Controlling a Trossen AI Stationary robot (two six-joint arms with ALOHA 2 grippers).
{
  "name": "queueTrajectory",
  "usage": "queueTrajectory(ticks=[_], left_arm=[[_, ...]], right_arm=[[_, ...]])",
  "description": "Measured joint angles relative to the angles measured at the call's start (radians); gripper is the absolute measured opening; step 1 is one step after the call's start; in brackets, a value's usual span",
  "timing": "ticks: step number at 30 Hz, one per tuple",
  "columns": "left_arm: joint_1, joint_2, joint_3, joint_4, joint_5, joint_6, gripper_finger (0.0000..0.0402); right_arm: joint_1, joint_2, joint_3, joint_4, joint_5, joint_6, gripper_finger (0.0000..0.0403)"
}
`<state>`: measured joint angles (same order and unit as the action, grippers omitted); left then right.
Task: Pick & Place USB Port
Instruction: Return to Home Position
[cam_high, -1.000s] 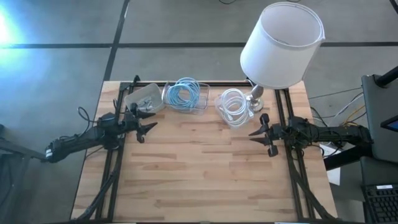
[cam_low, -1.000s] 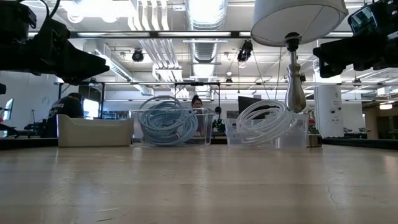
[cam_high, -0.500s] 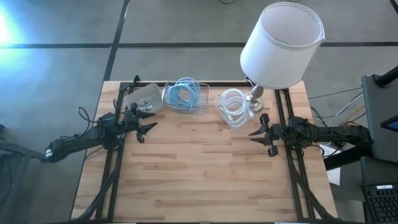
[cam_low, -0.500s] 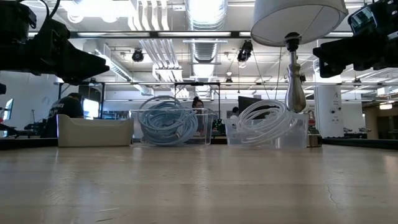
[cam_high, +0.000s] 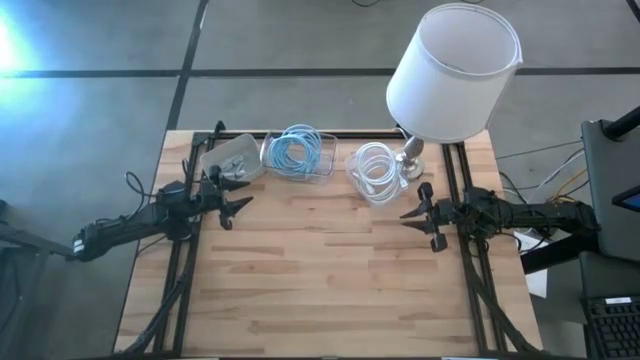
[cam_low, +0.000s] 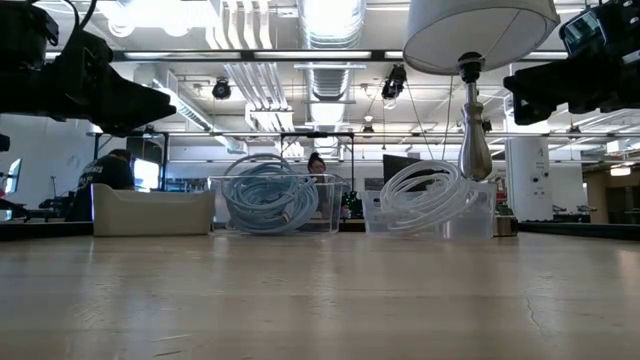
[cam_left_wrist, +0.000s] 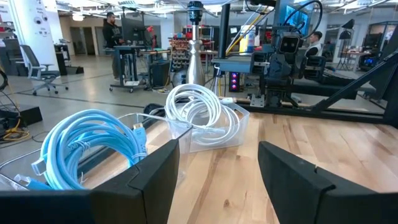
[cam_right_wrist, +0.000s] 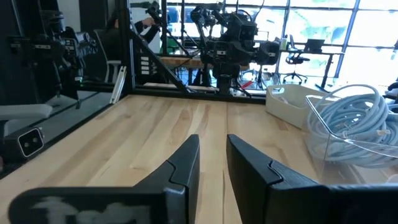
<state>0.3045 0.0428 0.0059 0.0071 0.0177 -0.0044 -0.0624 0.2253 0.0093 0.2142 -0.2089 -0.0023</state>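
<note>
At mid-left of the overhead frame, the left gripper (cam_high: 237, 204) hovers empty, fingers wide apart. Mid-right, the right gripper (cam_high: 410, 216) seems only narrowly parted.

Smooth pale wood table (cam_high: 330, 280), clear plastic bin (cam_low: 332, 210), shiny metal lamp stem (cam_low: 475, 140), matt lampshade (cam_high: 450, 70)

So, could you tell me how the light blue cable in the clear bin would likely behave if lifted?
The light blue cable is loosely looped, so it would probably sag and spread, floppy rather than stiff. Its loops fill the transparent bin, so lifting might snag and drag that light-looking bin along.
</note>
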Motion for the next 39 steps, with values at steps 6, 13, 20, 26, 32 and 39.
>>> queueTrajectory(ticks=[6,13,20,26,32,39], left_arm=[[0.0,0.0,0.0,0.0,0.0,0.0,0.0223],[0.0,0.0,0.0,0.0,0.0,0.0,0.0223],[0.0,0.0,0.0,0.0,0.0,0.0,0.0223],[0.0,0.0,0.0,0.0,0.0,0.0,0.0223],[0.0,0.0,0.0,0.0,0.0,0.0,0.0223],[0.0,0.0,0.0,0.0,0.0,0.0,0.0223]], right_arm=[[0.0,0.0,0.0,0.0,0.0,0.0,0.0085],[0.0,0.0,0.0,0.0,0.0,0.001,0.0091],[0.0,0.0,0.0,0.0,0.0,0.0,0.008],[0.0,0.0,0.0,0.0,0.0,0.0,0.0069],[0.0,0.0,0.0,0.0,0.0,0.001,0.0074],[0.0,0.0,0.0,0.0,0.0,0.001,0.0085]])
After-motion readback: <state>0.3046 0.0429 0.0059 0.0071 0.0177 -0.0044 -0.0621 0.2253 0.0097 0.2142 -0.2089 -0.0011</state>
